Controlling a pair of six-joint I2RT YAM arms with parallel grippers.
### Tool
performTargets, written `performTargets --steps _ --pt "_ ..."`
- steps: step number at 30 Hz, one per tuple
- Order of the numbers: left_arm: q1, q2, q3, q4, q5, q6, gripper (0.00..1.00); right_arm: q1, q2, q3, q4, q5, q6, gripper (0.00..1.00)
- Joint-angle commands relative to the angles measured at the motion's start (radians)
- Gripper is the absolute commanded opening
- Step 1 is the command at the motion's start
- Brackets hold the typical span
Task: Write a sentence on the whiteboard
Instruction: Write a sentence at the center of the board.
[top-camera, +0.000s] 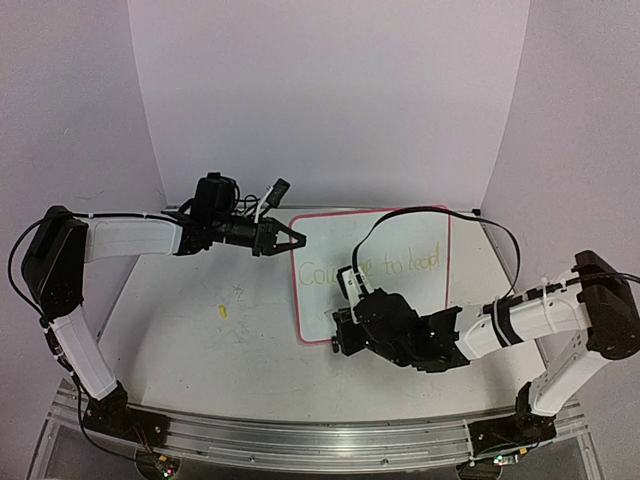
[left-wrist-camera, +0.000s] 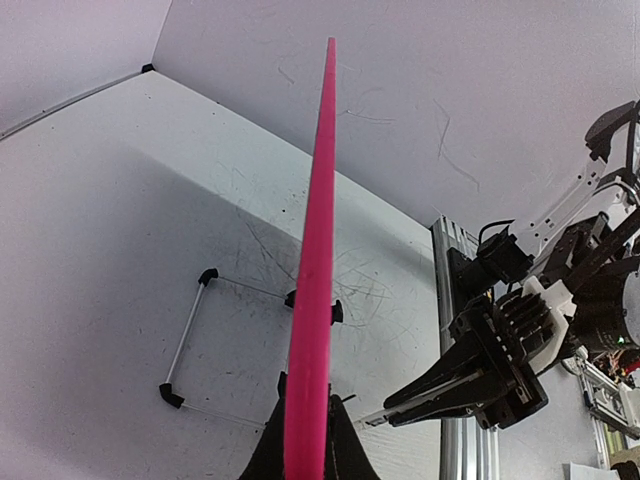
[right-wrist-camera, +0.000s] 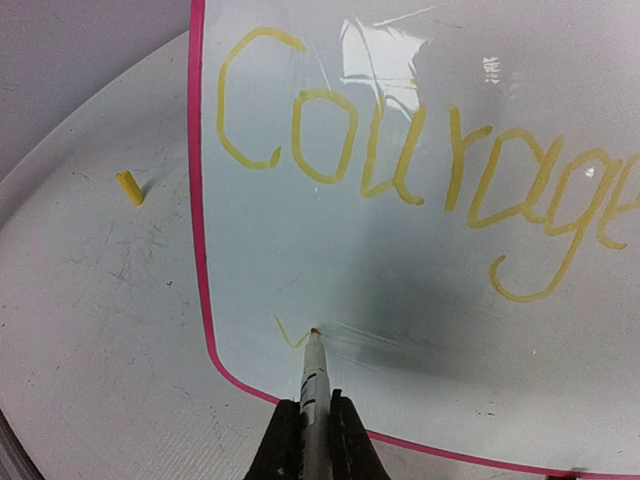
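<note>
A small yellow object (top-camera: 222, 310) lies on the scuffed white table (top-camera: 190, 360), left of centre in the overhead view. A plain white backdrop (top-camera: 330, 100) curves round behind, while an aluminium rail (top-camera: 320, 440) runs along the table's near edge

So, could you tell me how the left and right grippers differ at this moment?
The left gripper clamps the whiteboard by the pink rim at its far left corner; the right gripper clamps a marker. The left gripper sits at the board's edge, while the right gripper is over its near left part, with the marker tip on the surface below the start of the sentence. Both are shut on something.
</note>
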Motion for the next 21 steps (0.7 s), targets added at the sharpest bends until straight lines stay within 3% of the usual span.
performTargets --steps 1,21 --pt "0.001 -0.034 -0.009 -0.018 -0.097 0.069 0.00 -0.003 -0.022 0.045 0.008 0.066 -0.006 0.00" --pt "0.000 -0.047 -0.008 -0.018 -0.099 0.071 0.00 -0.001 0.037 0.038 0.011 -0.051 -0.002 0.00"
